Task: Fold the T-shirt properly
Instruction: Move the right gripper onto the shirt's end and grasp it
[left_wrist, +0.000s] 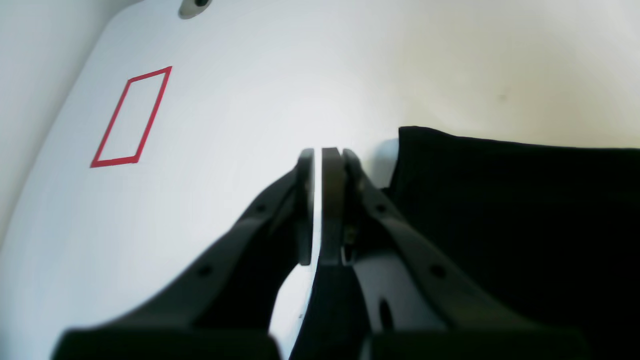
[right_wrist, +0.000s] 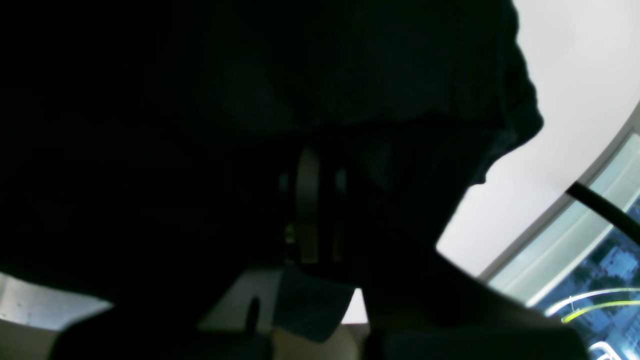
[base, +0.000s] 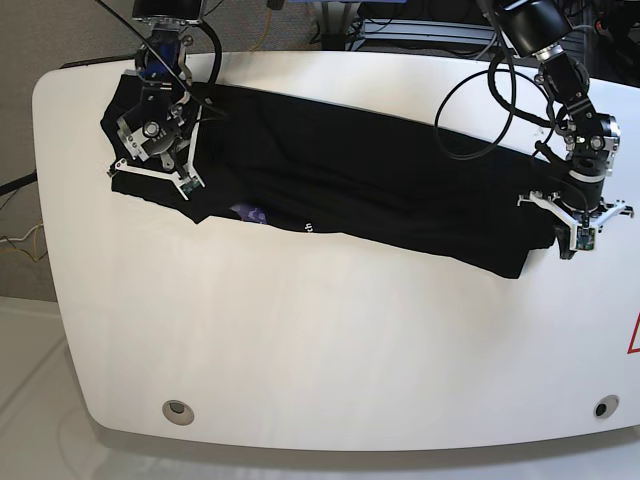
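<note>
The T-shirt (base: 340, 195) was soft, matt black cloth, creased along its edges. Under it the counter (base: 320, 340) looked smooth, white and faintly glossy. The left claw (left_wrist: 318, 165) seemed dark, matt plastic with a dull sheen.

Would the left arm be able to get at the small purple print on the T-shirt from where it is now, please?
Probably not readily: the left gripper sits at the T-shirt's opposite end, shut at its edge, while the purple print lies far across the table, beside the right gripper.

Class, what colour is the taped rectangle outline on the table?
Red; the taped rectangle shows best in the left wrist view, on the white table.
</note>
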